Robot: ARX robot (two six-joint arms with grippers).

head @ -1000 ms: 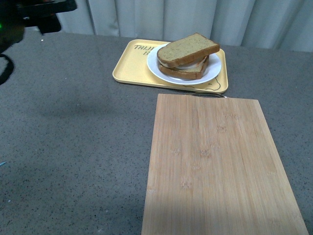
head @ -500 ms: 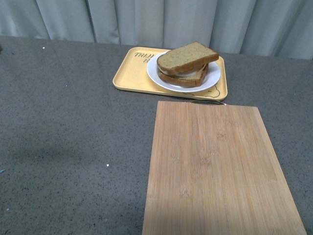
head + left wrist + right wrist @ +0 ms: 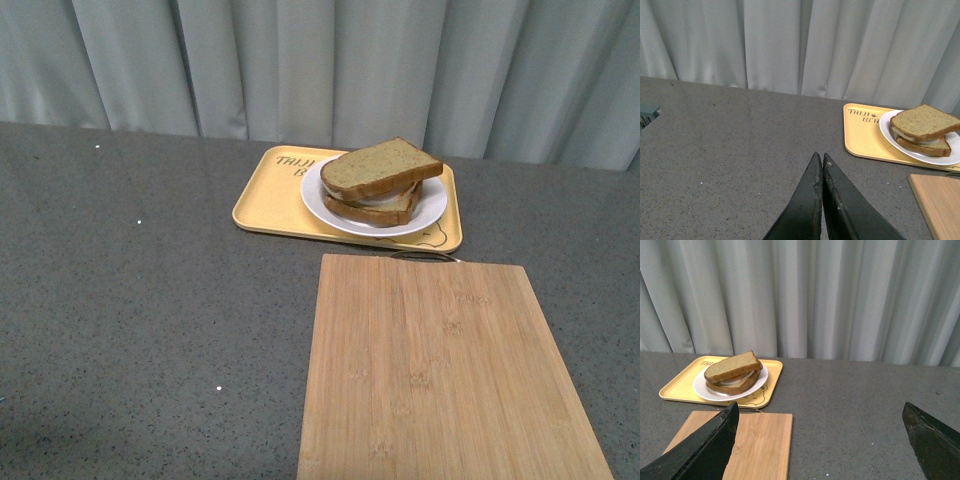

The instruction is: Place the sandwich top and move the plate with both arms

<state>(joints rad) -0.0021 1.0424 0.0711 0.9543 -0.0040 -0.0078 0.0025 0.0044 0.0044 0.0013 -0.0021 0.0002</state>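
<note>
You had a grey speckled table (image 3: 140, 330) backed by pale curtains (image 3: 300, 60). Nearest you on it lay a bamboo cutting board (image 3: 440, 370), its long axis running away from you toward the yellow tray (image 3: 265, 195), which sat just beyond the board's far edge with its long side across your view. The plate (image 3: 430, 210) rested on the right part of that tray. On the plate, the sandwich top (image 3: 380, 165) lay over a lower slice, tilted, its long axis crosswise and its rounded end toward your left.

Your front camera showed neither arm. Only the wrist cameras did: the left pincer (image 3: 821, 159) had its fingers pressed together, holding nothing, above bare table well left of the tray. The right pincer (image 3: 821, 412) stood spread wide and empty, well back from the board and tray.
</note>
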